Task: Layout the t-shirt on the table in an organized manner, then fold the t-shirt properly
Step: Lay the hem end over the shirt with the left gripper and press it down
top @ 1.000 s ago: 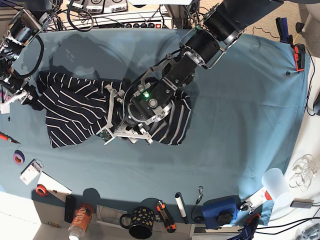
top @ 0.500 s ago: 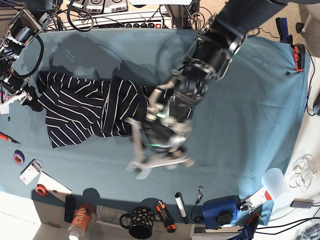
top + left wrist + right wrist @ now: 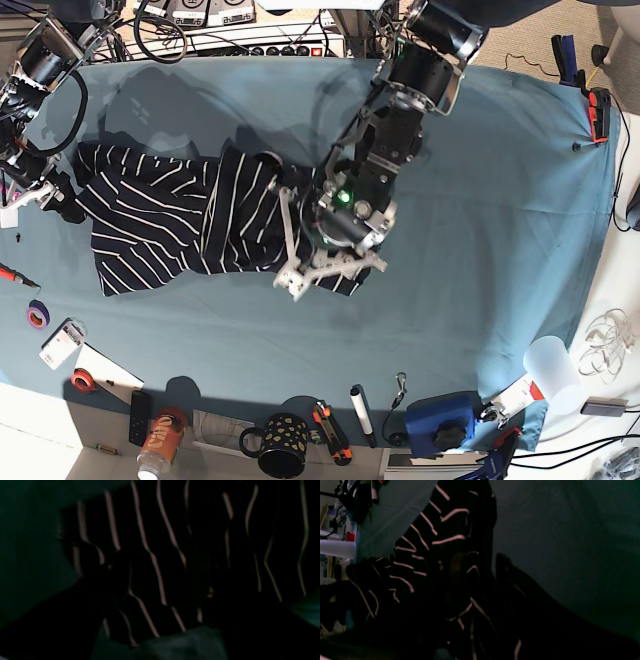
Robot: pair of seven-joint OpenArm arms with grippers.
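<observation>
The dark striped t-shirt (image 3: pixel 160 220) lies crumpled on the left middle of the teal table (image 3: pixel 480 200). My left gripper (image 3: pixel 310 272) hangs over the shirt's right edge. In the left wrist view the striped fabric (image 3: pixel 160 555) fills the frame between dark fingers, and the gripper is open above it. My right gripper (image 3: pixel 48 197) sits at the shirt's left edge. In the right wrist view bunched fabric (image 3: pixel 440 537) lies against a dark finger (image 3: pixel 510 575), with the table (image 3: pixel 557 530) beyond.
Along the front edge stand a spotted mug (image 3: pixel 282 445), an orange can (image 3: pixel 160 438), a marker (image 3: pixel 360 412) and a blue device (image 3: pixel 440 420). Tape rolls (image 3: pixel 38 315) lie front left. A white cup (image 3: pixel 552 365) is at the right. Cables run along the back edge.
My left arm moved sideways from over the shirt's middle to its right edge. The shirt's right part still lies about where it was. The right arm has not moved.
</observation>
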